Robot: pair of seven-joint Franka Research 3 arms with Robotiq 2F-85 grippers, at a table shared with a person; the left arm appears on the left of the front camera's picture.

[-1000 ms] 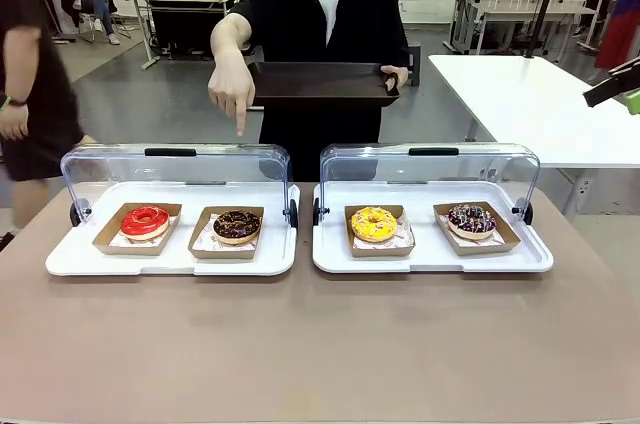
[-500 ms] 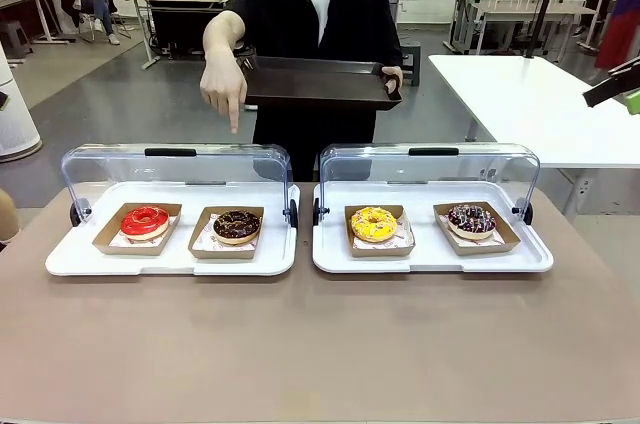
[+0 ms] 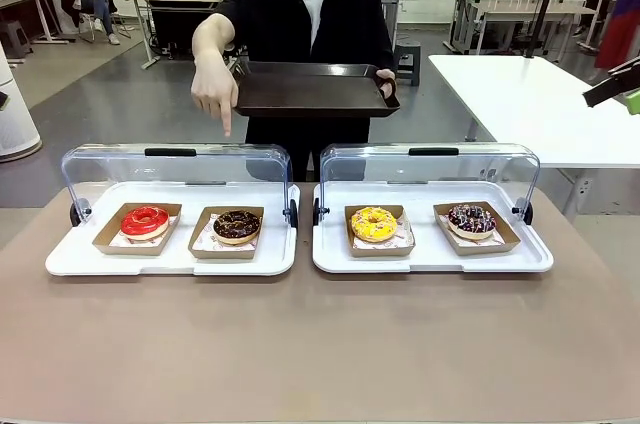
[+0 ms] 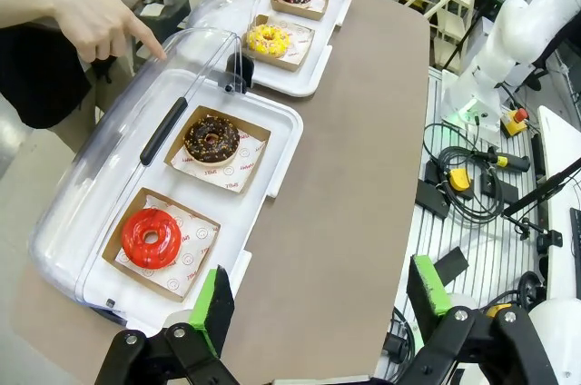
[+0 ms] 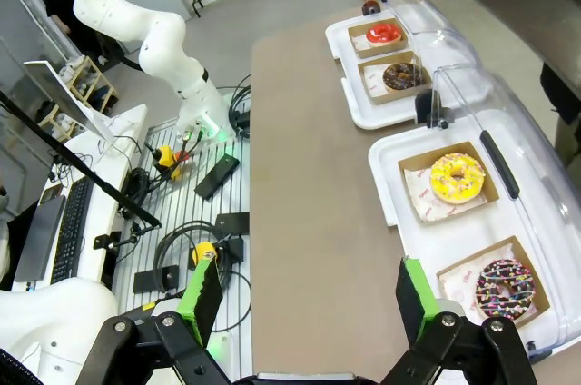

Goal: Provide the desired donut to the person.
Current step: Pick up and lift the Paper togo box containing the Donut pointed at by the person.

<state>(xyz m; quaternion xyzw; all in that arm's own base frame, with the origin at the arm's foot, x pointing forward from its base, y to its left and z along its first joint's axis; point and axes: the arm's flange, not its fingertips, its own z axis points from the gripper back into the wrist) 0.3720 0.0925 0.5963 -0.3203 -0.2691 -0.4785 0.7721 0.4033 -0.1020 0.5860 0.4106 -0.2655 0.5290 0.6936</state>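
Nearest me, the left pincer is released, green pads spread wide with nothing between them. The right pincer is just as wide and bare. Both hang high at the left and right ends of the brown table, apart from everything on it.

Past the bare middle of the table, 2 white trays sit side by side. The left tray is at 11 o'clock and the right tray at 1 o'clock, each with its clear cover tipped up along the far edge. Each tray holds 2 donuts, each in its own cardboard boat. On the left tray are the red donut and the chocolate donut; on the right tray are the yellow donut and the sprinkled donut.

At 12 o'clock, beyond the table, the person stands holding a dark serving tray in 1 hand. The other hand points down over the left cover, its index finger roughly in line with the chocolate donut and not touching the cover.
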